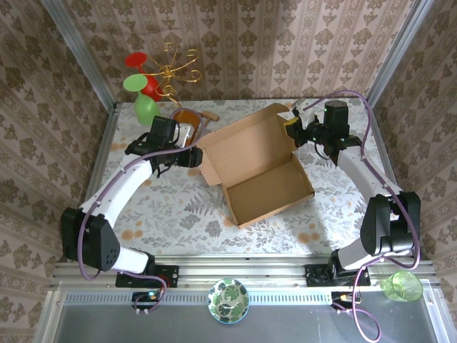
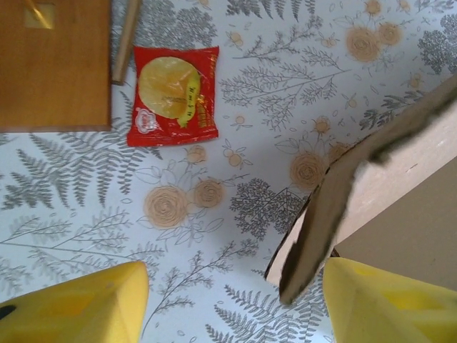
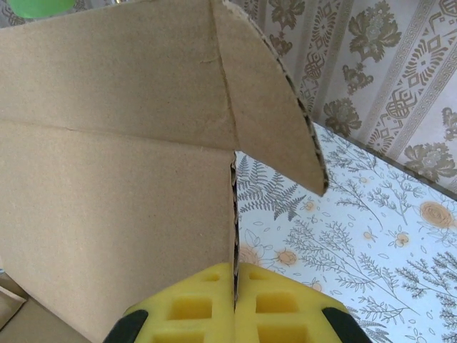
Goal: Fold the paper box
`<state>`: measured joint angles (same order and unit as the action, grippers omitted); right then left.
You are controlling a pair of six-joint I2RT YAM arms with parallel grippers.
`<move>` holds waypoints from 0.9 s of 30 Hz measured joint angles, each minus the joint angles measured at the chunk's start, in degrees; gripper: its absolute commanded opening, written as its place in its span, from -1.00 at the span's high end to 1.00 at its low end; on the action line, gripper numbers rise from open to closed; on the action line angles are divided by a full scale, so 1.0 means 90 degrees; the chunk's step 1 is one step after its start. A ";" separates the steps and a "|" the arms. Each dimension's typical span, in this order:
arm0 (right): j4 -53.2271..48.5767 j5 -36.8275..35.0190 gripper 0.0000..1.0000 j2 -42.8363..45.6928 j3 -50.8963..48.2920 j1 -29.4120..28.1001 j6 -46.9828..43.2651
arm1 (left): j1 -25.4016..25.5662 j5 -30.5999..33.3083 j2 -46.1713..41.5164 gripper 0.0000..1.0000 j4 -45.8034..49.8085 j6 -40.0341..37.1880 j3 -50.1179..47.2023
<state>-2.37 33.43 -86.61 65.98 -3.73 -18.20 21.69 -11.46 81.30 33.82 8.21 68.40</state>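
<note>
Floral-patterned table (image 1: 178,211), paper box (image 1: 268,193), red snack packet (image 2: 173,94), wooden board (image 2: 53,64)

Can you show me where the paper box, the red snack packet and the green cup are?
paper box (image 1: 268,191): top view, on its inner floor.
red snack packet (image 2: 173,95): left wrist view, on its yellow middle.
green cup (image 1: 401,286): top view, on its side wall.

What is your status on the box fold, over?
Left gripper open around side flap. Right gripper shut on paper box lid edge. Tray formed, lid open. Red snack packet, wooden board nearby, clear of box.
</note>
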 measured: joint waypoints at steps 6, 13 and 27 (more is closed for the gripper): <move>0.0109 0.0000 1.00 0.0000 -0.0080 0.0036 0.0078 | 0.0002 -0.0357 0.0168 -0.20 -0.0289 0.0029 -0.0041; 0.0148 -0.0002 1.00 0.0000 -0.0119 0.0041 0.0194 | 0.0049 -0.0500 0.0512 0.17 -0.0386 0.0243 -0.0104; 0.0950 -0.0471 1.00 0.0155 -0.0797 -0.0010 0.1052 | 0.0279 -0.0537 0.0658 1.00 -0.0617 0.1331 0.0253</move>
<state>6.17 29.19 -85.21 58.81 -3.81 -8.73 24.21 -16.29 87.22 28.27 20.18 70.67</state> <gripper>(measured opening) 0.059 0.061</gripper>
